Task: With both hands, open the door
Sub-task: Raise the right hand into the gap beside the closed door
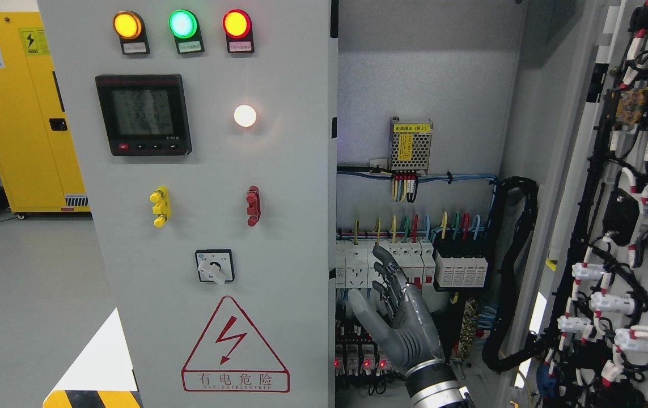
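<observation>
Right hand [394, 309] rises from the bottom edge, right of the left door [210, 215], fingers spread and straight, holding nothing. It stands in front of the breakers [411, 263] inside the cabinet [431, 85]. That left door is shut, carrying four lamps [183, 24], a meter [143, 114], a selector switch [214, 266] and a red warning triangle [235, 345]. Far right of it, the right door [624, 226] is swung open, its wired inner face showing.

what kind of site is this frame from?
Likely an industrial electrical room or test lab: a grey control cabinet with indicator lamps and a shock-warning sign, breakers inside, and a yellow safety cabinet behind.
</observation>
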You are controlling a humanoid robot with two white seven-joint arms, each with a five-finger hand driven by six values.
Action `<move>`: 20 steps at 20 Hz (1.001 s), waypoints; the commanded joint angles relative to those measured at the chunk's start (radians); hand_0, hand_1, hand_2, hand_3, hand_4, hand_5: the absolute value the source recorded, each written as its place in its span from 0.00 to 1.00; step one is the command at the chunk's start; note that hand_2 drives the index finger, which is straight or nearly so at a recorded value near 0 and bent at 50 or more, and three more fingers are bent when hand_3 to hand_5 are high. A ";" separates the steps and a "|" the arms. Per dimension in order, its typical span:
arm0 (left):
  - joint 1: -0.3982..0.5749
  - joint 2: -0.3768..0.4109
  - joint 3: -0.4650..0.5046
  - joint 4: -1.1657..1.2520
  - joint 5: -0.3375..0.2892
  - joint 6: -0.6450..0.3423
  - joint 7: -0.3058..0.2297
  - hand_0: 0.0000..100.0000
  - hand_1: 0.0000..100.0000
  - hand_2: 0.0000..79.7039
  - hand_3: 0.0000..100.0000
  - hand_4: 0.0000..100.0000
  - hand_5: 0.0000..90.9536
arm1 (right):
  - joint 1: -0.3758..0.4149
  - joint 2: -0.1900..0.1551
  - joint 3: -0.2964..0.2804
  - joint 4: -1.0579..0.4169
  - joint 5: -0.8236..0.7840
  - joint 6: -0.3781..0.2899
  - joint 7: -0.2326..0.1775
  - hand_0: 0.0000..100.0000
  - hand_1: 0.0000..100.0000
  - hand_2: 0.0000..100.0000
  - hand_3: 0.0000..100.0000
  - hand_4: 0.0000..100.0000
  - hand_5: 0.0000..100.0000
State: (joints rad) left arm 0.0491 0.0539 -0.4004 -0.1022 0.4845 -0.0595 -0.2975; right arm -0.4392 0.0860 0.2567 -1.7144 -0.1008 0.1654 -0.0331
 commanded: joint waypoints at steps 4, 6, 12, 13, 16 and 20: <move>0.000 0.000 0.000 -0.002 0.000 0.000 -0.002 0.12 0.56 0.00 0.00 0.00 0.00 | -0.087 0.012 0.004 0.093 -0.013 0.008 0.004 0.00 0.50 0.04 0.00 0.00 0.00; 0.000 0.000 0.000 -0.002 0.000 0.000 -0.002 0.12 0.56 0.00 0.00 0.00 0.00 | -0.102 0.012 -0.001 0.123 -0.016 0.006 0.006 0.00 0.50 0.04 0.00 0.00 0.00; 0.000 0.000 0.000 -0.002 0.000 0.000 -0.002 0.12 0.56 0.00 0.00 0.00 0.00 | -0.128 0.012 0.001 0.156 -0.019 0.006 0.007 0.00 0.50 0.04 0.00 0.00 0.00; 0.000 0.000 0.000 -0.002 0.000 0.000 -0.002 0.12 0.56 0.00 0.00 0.00 0.00 | -0.133 0.012 0.001 0.159 -0.019 0.005 0.007 0.00 0.50 0.04 0.00 0.00 0.00; 0.000 0.000 0.000 -0.002 0.000 0.000 -0.002 0.12 0.56 0.00 0.00 0.00 0.00 | -0.148 0.015 0.003 0.164 -0.017 0.006 0.070 0.00 0.50 0.04 0.00 0.00 0.00; 0.000 0.000 0.000 -0.002 0.000 0.000 -0.002 0.12 0.56 0.00 0.00 0.00 0.00 | -0.148 0.023 -0.013 0.170 -0.019 0.006 0.084 0.00 0.50 0.04 0.00 0.00 0.00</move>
State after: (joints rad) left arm 0.0491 0.0537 -0.4004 -0.1043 0.4847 -0.0595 -0.2991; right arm -0.5731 0.0991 0.2564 -1.5904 -0.1180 0.1724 0.0386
